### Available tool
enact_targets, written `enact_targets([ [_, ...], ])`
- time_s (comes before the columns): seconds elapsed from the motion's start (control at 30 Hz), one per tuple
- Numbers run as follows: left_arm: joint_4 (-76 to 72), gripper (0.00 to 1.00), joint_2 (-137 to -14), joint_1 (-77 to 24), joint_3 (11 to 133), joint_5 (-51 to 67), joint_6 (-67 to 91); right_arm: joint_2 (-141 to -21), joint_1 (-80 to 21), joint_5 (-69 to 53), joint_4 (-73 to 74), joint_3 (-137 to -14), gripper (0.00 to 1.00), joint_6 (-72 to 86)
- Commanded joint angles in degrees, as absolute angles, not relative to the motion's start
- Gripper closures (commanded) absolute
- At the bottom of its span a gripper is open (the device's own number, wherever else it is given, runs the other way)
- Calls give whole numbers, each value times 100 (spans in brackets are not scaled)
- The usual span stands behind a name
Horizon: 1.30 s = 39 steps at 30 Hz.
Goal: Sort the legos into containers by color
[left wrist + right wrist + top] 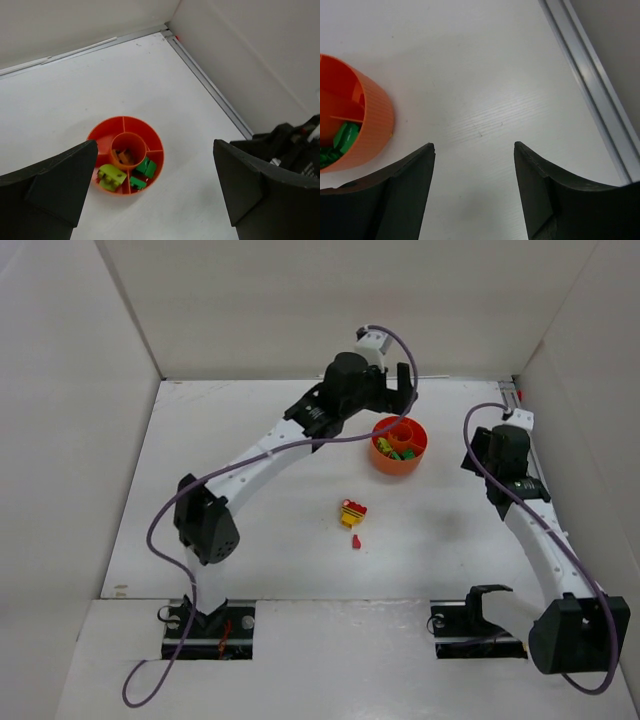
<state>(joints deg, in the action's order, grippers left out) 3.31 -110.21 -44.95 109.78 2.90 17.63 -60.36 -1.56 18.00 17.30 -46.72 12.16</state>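
Observation:
The orange bowl [400, 446] stands right of the table's middle. In the left wrist view its rim [151, 137] rings a lime-yellow brick [111, 176], two green bricks [145, 167] and brown bricks [125, 156] in the central cup. A yellow and red brick cluster [352, 511] and a small red brick [356, 541] lie on the table in front of the bowl. My left gripper [405, 392] hovers open and empty above the bowl's far side [155, 145]. My right gripper [484, 460] is open and empty, just right of the bowl [474, 145]. The bowl's wall [372, 117] shows at its left.
White walls enclose the table on the left, back and right. A metal rail [590, 75] runs along the right wall's foot. The right arm's body [295, 150] shows at the right of the left wrist view.

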Motion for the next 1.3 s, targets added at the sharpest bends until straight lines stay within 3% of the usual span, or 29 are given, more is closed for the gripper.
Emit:
enact_targets([
  [0.0,-8,0,-10215,-4176,10022,132,1950,-6353,-132,2274,1432,-5263,30,1178],
  [0.17,-88,0,-8968,-3850,8231,-201,2162,-7633,-79,2864,2080,-6598,28,1178],
  [0.37,631,0,-8043,-3639,7243,-730,2566,-8823,-210,3270,2891,-8162,28,1344],
  [0.6,1352,0,-7357,-3516,6794,-615,2882,-9123,-615,3463,2883,-8227,28,1468],
  [0.9,1266,0,-6127,-3516,5345,-255,3752,-8360,-1528,2929,2585,-7130,28,696],
  [1.13,1371,0,-5248,-3516,4088,-255,4429,-7524,-3259,1364,2241,-5644,29,527],
  [1.27,1704,0,-4879,-3516,3771,-308,4596,-7471,-4419,1214,2084,-5046,31,966],
])
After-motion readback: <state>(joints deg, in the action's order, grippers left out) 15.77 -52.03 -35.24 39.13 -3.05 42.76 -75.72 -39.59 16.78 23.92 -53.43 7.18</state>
